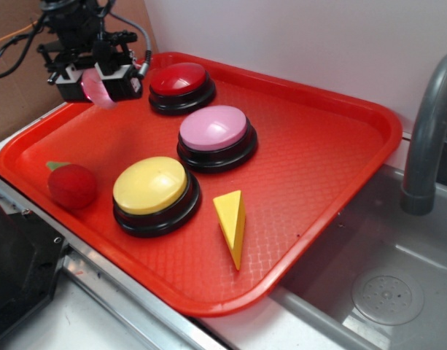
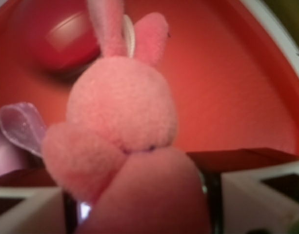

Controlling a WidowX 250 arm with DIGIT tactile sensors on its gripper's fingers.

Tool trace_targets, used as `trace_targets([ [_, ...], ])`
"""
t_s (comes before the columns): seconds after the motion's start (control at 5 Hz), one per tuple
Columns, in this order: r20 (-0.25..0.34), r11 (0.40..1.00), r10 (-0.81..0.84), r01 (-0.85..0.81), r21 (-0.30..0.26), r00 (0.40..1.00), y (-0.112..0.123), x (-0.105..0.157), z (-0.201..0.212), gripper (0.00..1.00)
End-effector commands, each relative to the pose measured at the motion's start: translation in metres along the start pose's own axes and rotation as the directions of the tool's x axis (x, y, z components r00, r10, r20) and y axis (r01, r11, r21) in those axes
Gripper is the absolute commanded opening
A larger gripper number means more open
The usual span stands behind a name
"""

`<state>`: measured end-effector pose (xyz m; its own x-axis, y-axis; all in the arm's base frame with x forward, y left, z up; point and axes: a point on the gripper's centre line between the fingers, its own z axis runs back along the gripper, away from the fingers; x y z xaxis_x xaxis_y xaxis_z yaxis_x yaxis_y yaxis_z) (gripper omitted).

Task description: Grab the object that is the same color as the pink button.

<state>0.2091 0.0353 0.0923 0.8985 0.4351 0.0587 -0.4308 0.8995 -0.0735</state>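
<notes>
The tool (image 1: 99, 82) is seen above the far left corner of the red tray (image 1: 318, 168), closed on the pink plush toy (image 1: 98, 87). In the wrist view the toy (image 2: 122, 117) fills most of the picture between the two white fingers (image 2: 259, 197); two upright ears and a lilac ribbon loop (image 2: 22, 126) at its side can be made out, though the view is blurred. The toy is held clear of the tray surface.

Just beside the tool, by the far edge of the tray, a red button (image 1: 181, 86) is set. The pink button (image 1: 216, 136) is placed near the middle, with a yellow button (image 1: 154, 194) toward the near edge. A red plush fruit (image 1: 71, 184) lies by the left edge, and a yellow cheese wedge (image 1: 232, 224) near the front edge. A sink (image 1: 383, 292) with a grey tap (image 1: 427, 138) is seen at the right of the tray.
</notes>
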Motion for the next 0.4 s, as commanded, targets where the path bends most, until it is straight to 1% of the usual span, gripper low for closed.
trace_targets([
  [0.0, -0.018, 0.969, -0.221, 0.217, -0.122, 0.975, -0.033, -0.038, 0.035, 0.00],
  [0.2, -0.036, 0.982, -0.164, 0.159, -0.103, 0.986, -0.022, -0.037, 0.040, 0.00],
])
